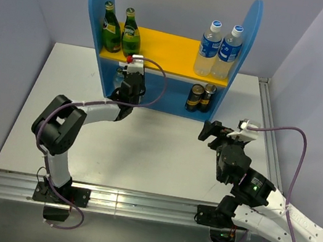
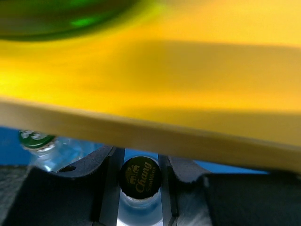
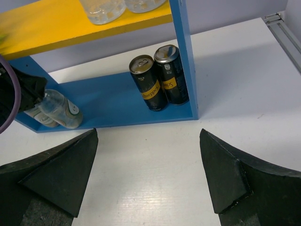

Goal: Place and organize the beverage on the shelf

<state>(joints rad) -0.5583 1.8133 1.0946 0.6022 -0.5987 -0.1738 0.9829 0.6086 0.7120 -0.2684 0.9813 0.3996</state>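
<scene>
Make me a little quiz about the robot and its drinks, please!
1. True or false: the green bottles stand on the yellow board.
2. What is the left claw gripping? A) a can B) a clear bottle C) nothing
3. Fill in: ___ black cans stand on the blue base.

Key: 1 true; 2 B; 3 two.
</scene>
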